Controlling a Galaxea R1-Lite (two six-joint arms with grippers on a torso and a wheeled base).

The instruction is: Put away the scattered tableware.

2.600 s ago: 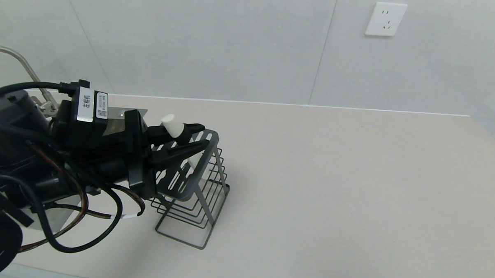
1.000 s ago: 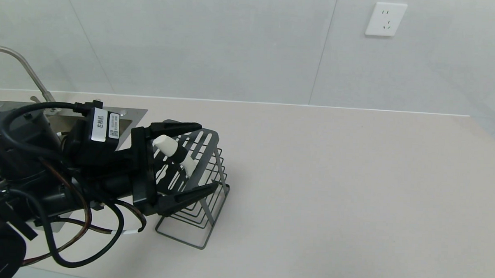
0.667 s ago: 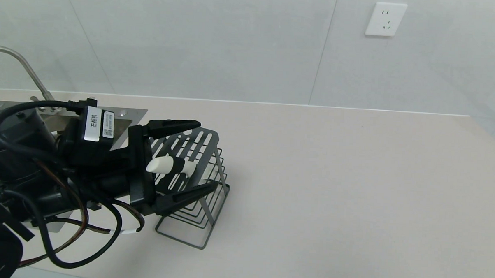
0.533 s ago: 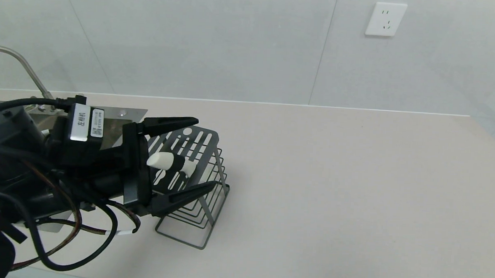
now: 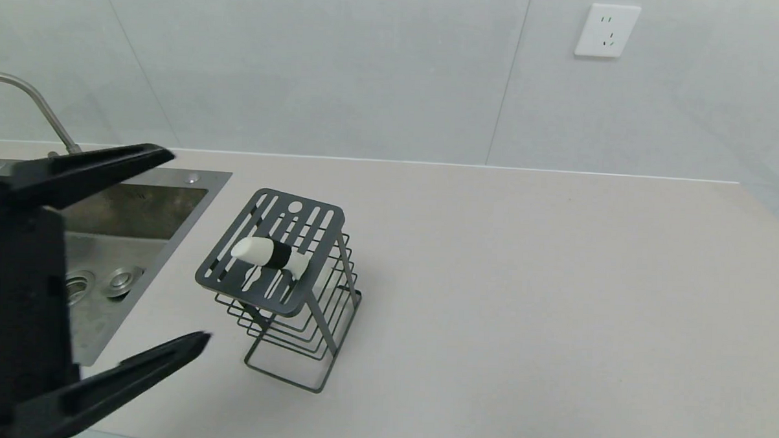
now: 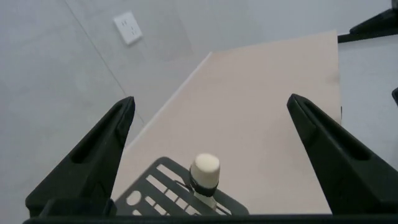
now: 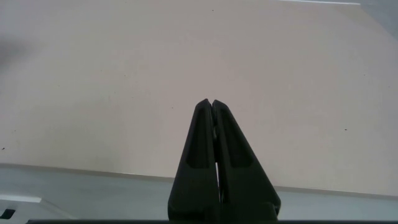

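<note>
Since the rack (image 5: 321, 250) is the one place on the table (image 5: 523, 282) made to hold cutlery, the utensil (image 5: 262, 253) sits in it. Its working end is dropped through a slot near the middle of the rack's slotted top plate, and only the handle stands clear above. The handle does not stand upright. It leans toward the sink side of the rack and rests low over the plate, probably because the slot is wider than the shaft and lets it tip until the plate catches it.

The left pincer (image 5: 189, 246) hangs on the sink side of the rack, apart from it, with its two fingers spread wide and nothing between them. That reads as a release, with the utensil's weight now on the rack alone. The right pincer (image 7: 211, 106) has its fingers pressed together on nothing over bare table. How it lies relative to the rack cannot be told.

The utensil's handle is a rounded white cylinder with a domed end, and a black band rings it where it narrows toward the slot. Whatever is below the plate is hidden behind the wire frame, so whether it is a spoon, fork or knife cannot be told. The rack is dark metal, a tilted plate over a cage of thin wires. The sink (image 5: 137, 200) lies just beside it.
</note>
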